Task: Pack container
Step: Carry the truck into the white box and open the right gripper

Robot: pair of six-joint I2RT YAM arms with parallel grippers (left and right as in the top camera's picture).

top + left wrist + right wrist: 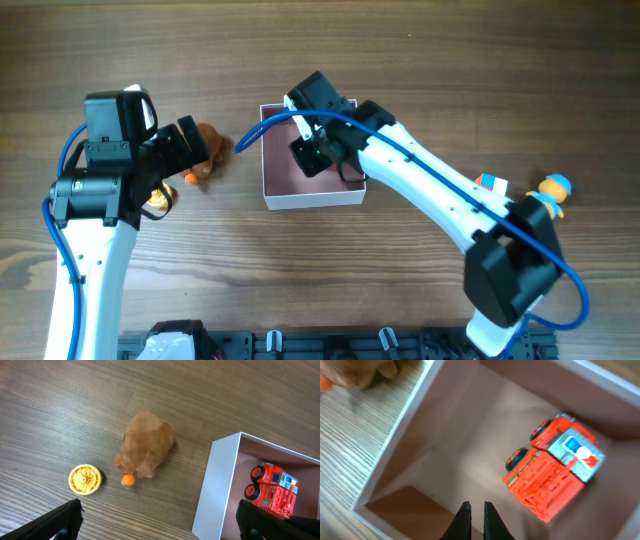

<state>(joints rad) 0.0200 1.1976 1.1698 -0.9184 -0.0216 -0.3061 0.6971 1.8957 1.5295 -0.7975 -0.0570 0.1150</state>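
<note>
The container (312, 198) is a white-walled square box with a dusty-pink inside, at the table's middle. A red toy truck (555, 475) lies inside it and also shows in the left wrist view (272, 490). My right gripper (477, 510) hangs inside the container (395, 445), beside the truck, its fingers almost touching with nothing between them. My left gripper (160, 520) is open wide, above the table near a brown plush toy (145, 445). The plush (212, 148) lies left of the container.
A small orange piece (128, 480) sits at the plush's edge. A yellow round toy (85, 479) lies left of it. A yellow figure with a blue cap (552, 190) and a small white-red-blue item (490, 183) lie at the right.
</note>
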